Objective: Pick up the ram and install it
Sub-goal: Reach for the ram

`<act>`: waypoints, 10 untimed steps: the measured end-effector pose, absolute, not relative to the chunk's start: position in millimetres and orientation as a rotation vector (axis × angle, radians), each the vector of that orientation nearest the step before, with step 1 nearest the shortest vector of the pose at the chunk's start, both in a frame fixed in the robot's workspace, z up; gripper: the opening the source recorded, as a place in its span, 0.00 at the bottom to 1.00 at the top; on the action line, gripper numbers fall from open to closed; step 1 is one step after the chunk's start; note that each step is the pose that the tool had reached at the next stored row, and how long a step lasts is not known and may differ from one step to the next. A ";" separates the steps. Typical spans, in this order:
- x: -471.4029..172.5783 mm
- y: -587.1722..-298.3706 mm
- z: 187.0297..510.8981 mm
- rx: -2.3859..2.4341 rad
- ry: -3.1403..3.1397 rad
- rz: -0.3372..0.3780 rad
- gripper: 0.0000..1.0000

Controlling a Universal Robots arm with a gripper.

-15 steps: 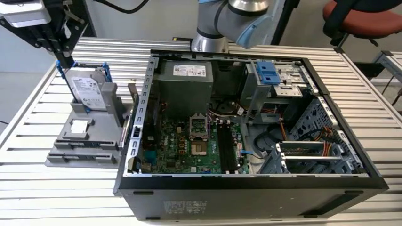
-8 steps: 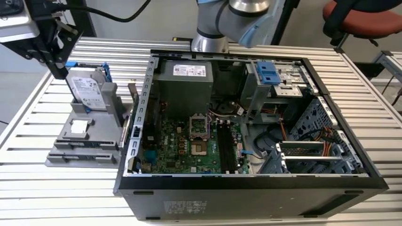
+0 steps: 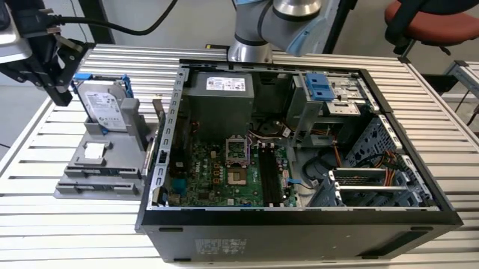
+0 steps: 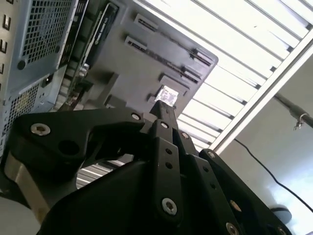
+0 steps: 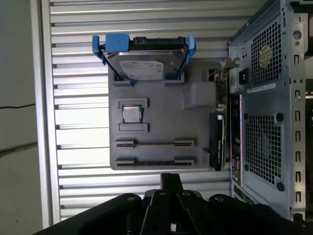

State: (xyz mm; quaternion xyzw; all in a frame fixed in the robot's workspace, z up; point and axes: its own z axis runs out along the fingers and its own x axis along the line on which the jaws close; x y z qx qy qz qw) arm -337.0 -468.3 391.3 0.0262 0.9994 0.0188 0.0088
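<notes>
- The claw (image 3: 62, 98) hangs above the table (image 3: 67, 235) at the exterior view's left, over the near part of the grey tray (image 3: 75, 193), away from the upright hard drive (image 3: 101, 106) in its blue bracket.
- Its fingers look pressed together into one narrow tip with nothing between them, and they touch nothing.
- The ram (image 5: 154, 143) appears to stand on its edge in one of the tray's two long holders. In the first wrist view it shows as a thin dark line between two small end brackets. I cannot be sure of it there, since the neighbouring holder looks much alike.
- From the claw, the ram lies lower down, at the tray's near end in the exterior view, near the small square chip (image 5: 131, 113).
- Its long axis runs across the tray, parallel to the broad face of the hard drive, and crosswise to the long black slots (image 3: 270, 174) on the board inside the open computer case (image 3: 299, 224).
- The case lies just beside the tray, at the exterior view's right, and those slots look unfilled, so the ram is judged not yet picked up.
</notes>
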 end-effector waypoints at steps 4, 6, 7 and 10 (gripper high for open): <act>-337.7 -469.2 391.2 0.075 3.125 0.058 0.00; -337.7 -469.2 391.2 0.075 3.126 0.058 0.00; -337.7 -469.2 391.2 0.075 3.126 0.058 0.00; -337.7 -469.2 391.2 0.075 3.126 0.058 0.00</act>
